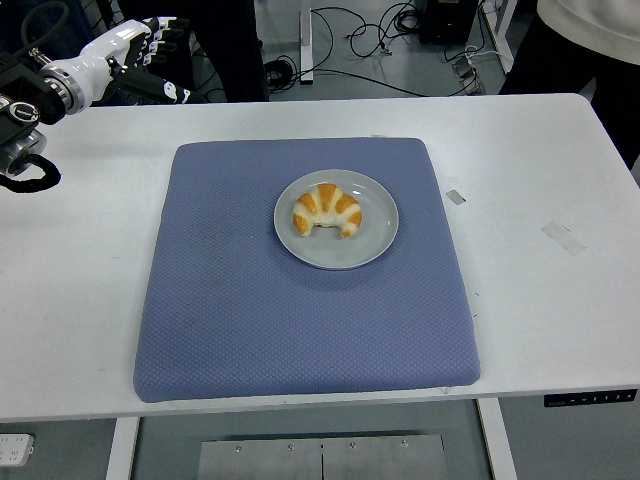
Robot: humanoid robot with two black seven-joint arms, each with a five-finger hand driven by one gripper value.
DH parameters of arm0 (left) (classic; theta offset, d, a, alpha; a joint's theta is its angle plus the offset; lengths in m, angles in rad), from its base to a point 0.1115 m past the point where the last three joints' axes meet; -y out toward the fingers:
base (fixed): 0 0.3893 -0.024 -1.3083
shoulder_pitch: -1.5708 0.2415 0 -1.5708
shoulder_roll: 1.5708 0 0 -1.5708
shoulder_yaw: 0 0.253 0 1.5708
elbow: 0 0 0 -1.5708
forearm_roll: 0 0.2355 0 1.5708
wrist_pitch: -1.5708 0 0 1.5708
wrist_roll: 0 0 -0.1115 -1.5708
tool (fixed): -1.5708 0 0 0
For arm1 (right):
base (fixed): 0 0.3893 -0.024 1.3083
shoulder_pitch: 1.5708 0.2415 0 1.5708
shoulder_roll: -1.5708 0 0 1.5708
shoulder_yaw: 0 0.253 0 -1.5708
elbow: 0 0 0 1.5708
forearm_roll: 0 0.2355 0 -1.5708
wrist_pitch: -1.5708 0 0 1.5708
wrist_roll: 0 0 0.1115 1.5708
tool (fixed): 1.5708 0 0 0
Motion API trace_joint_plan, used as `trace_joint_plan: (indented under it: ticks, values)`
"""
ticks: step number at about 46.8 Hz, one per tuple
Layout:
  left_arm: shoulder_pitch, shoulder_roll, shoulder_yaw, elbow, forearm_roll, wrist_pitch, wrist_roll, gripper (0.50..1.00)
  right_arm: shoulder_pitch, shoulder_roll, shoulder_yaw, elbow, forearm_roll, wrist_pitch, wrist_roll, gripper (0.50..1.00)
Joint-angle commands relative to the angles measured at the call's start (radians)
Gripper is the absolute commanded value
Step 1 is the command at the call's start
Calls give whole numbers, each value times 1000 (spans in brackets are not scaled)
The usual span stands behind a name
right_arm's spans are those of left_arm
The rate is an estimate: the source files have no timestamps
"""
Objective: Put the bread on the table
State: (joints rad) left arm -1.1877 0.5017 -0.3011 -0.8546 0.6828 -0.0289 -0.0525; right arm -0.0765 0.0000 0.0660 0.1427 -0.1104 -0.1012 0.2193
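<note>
1. Nearest the viewer runs the front edge of a white worktop (560, 330); below that edge a metal frame and grey floor show.
2. A large blue padded mat (300, 320), roughly square with rounded corners, covers the middle of the worktop; its near edge lies close to the worktop's front edge.
3. On the far half of the mat, a little right of its centre, sits a round pale grey plate (377, 238); the plate lies flat and wholly on the mat.
4. The bread (327, 208), a golden crescent-shaped croissant, rests on the plate, slightly left of the plate's centre; its two tips point toward the viewer; nothing touches it.
5. To the right of the mat, on bare worktop, lie two small pieces of tape (564, 237); one sits just beside the mat's right edge, the other further right.
6. At the far left, the left hand (135, 48) reaches in above the worktop's far corner, well apart from the plate; it is white with dark fingertips; the fingers are stretched out and relaxed, pointing right, grasping nothing.
7. Beyond the worktop, dark-clothed legs of people stand on a grey floor strewn with black cables.
</note>
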Motion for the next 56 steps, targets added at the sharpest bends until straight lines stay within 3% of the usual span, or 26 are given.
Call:
trace_joint_plan:
  ticks: [1, 7, 13, 25, 32, 44, 56]
  values:
    - [-13, -6, 20, 0, 1, 6, 9, 942, 0, 0, 0, 0, 0, 0, 0, 1000]
    - [-41, -38, 69, 0, 47, 9, 68, 943, 0, 0, 0, 0, 0, 0, 0, 1000]
    - [-38, -92, 74, 11, 150, 52, 132, 963, 0, 0, 0, 0, 0, 0, 0, 1000]
    - [-56, -118, 71, -7, 182, 60, 138, 966, 0, 0, 0, 0, 0, 0, 0, 1000]
    - [-67, -118, 72, -95, 218, 81, 158, 963, 1, 0, 0, 0, 0, 0, 0, 1000]
    - [-67, -120, 73, -231, 273, 104, 305, 951, 1, 0, 0, 0, 0, 0, 0, 1000]
    - [-76, -176, 72, -268, 307, 109, 396, 952, 1, 0, 0, 0, 0, 0, 0, 1000]
